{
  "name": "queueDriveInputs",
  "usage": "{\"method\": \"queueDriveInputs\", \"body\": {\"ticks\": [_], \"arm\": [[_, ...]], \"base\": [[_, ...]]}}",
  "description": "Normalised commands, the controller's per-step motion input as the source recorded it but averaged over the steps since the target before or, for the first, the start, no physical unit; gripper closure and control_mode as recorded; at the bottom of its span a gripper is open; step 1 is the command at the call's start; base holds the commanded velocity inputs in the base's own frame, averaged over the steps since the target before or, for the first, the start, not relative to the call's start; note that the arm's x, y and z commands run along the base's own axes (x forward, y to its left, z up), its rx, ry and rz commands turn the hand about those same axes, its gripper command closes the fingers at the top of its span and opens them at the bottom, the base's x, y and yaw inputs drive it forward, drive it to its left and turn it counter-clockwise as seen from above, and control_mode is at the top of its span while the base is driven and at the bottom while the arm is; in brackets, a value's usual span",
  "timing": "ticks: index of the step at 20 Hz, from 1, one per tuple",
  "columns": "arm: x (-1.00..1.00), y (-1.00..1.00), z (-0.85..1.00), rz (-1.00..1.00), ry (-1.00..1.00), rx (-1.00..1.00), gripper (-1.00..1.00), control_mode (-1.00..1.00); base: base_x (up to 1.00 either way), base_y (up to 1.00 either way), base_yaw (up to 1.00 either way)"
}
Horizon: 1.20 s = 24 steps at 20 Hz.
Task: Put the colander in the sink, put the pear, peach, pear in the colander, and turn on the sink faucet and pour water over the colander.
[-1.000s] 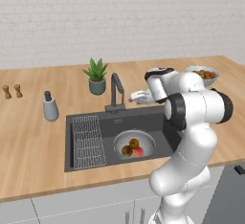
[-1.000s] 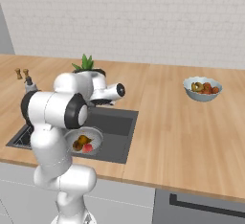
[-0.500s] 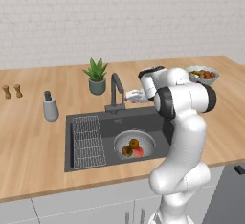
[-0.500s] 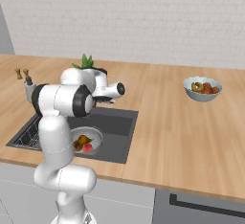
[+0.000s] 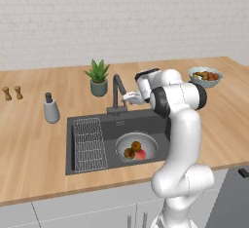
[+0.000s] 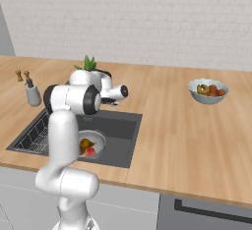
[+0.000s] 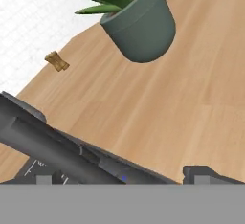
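Note:
The dark sink (image 5: 111, 128) holds the silvery colander (image 5: 148, 143) at its front right. Two brown pears (image 5: 130, 153) and a red-pink peach (image 5: 141, 155) lie inside it; the colander (image 6: 97, 138) and peach (image 6: 90, 151) also show from the right. The dark angular sink faucet (image 5: 116, 91) stands at the basin's back edge, and no water runs from it. My gripper (image 5: 128, 97) hovers just right of the faucet post, at spout height. In the hand view my gripper (image 7: 123, 177) is open, fingertips (image 7: 203, 174) wide apart, with the faucet (image 7: 48, 146) slanting across close in front.
A wire rack (image 5: 89, 142) fills the sink's left half. A potted plant (image 5: 98, 79) stands behind the faucet, a grey dispenser bottle (image 5: 50, 109) left of the sink, two small shakers (image 5: 12, 93) far left. A pale-blue bowl of fruit (image 5: 205, 76) sits at back right.
The hand has swung left and come closer to the faucet post, and the forearm has turned with it. The jaws have stayed open. The fruit and colander have not moved.

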Motion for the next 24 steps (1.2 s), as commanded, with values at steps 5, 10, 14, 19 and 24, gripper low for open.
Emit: {"method": "queueDriveInputs", "body": {"ticks": [5, 10, 14, 19, 24], "arm": [[0.34, 0.05, -0.27, 0.00, 0.00, 0.00, -1.00, -1.00], [0.28, 0.11, -0.22, 0.00, 0.00, 0.00, -1.00, -1.00], [0.01, 0.06, -0.20, -0.02, -0.01, 0.00, 1.00, -1.00], [0.00, -0.03, -0.19, -0.09, -0.04, 0.00, 1.00, -1.00], [0.00, -0.29, -0.07, -0.13, -0.04, 0.00, 1.00, -1.00]], "base": [[0.00, 0.00, 0.00], [0.00, 0.00, 0.00], [0.00, 0.00, 0.00], [0.00, 0.00, 0.00], [0.00, 0.00, 0.00]]}}
